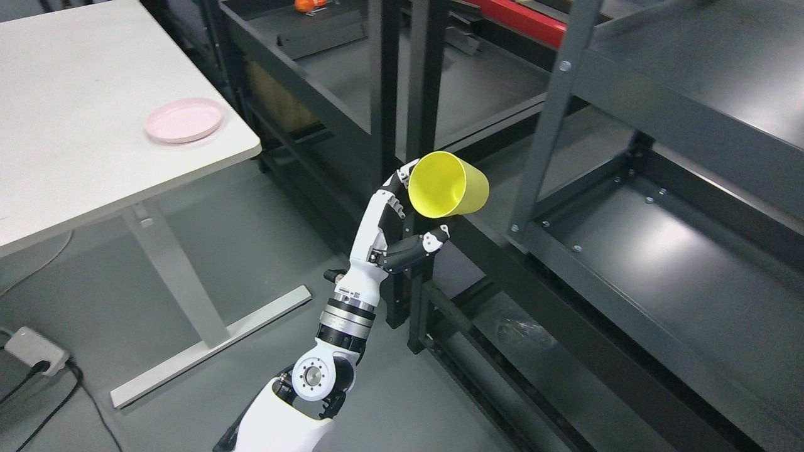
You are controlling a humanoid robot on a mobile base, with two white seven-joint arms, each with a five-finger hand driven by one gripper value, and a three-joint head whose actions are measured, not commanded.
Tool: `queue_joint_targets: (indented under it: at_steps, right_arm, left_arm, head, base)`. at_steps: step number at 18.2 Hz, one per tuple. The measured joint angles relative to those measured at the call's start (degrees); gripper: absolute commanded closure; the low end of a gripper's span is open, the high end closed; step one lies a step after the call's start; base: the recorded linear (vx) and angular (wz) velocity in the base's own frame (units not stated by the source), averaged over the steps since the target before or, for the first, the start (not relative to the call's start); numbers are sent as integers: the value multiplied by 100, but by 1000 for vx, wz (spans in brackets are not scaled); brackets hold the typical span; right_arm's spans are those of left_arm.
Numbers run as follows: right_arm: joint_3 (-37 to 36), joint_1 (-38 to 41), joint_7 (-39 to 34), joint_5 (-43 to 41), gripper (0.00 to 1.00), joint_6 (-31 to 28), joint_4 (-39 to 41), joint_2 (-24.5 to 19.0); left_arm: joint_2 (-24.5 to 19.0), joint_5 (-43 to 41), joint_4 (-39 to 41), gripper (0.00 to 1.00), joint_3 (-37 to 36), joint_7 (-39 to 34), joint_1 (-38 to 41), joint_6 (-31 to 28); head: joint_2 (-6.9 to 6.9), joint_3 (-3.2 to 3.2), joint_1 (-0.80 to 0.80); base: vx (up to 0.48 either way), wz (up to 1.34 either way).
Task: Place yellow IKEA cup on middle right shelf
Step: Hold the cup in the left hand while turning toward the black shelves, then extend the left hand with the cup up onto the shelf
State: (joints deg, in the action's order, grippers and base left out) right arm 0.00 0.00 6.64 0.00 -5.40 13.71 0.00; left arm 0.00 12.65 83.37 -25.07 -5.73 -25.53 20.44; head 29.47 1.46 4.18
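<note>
Dark metal shelving (659, 263) filled the right side of the room, and a white table (75, 113) stood at the left with a pink plate (184, 120) near its corner. Between them the left hand (402, 213) gripped the yellow cup (447, 185), tipped sideways in the air just before the shelf posts.

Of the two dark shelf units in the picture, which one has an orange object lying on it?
The farther shelf unit, top centre behind the white table: a small orange object lies on it. The near unit, right of the yellow cup, has none.
</note>
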Motion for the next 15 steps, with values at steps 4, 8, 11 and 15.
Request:
queue_joint_targets:
  at_steps: [4,8,11,15]
  right_arm:
    - [0,2,0,0,1,0,0,0]
    - [0,3,0,0,1,0,0,0]
    - [0,0,0,0,1,0,1,0]
    - [0,0,0,0,1,0,1,0]
  left_arm:
    - [0,0,3,100,-5,1,-2,0]
    - [0,0,12,100,-10,6,-4,56]
    - [0,0,25,100,-11,6,-5,137]
    - [0,-2,94,100,-50,38,-11,549]
  head:
    - [0,0,0]
    - [0,0,0]
    - [-1,0,0]
    - [-1,0,0]
  base:
    - [-92,-623]
    - [-84,-510]
    - [-41,-224]
    - [-35,-192]
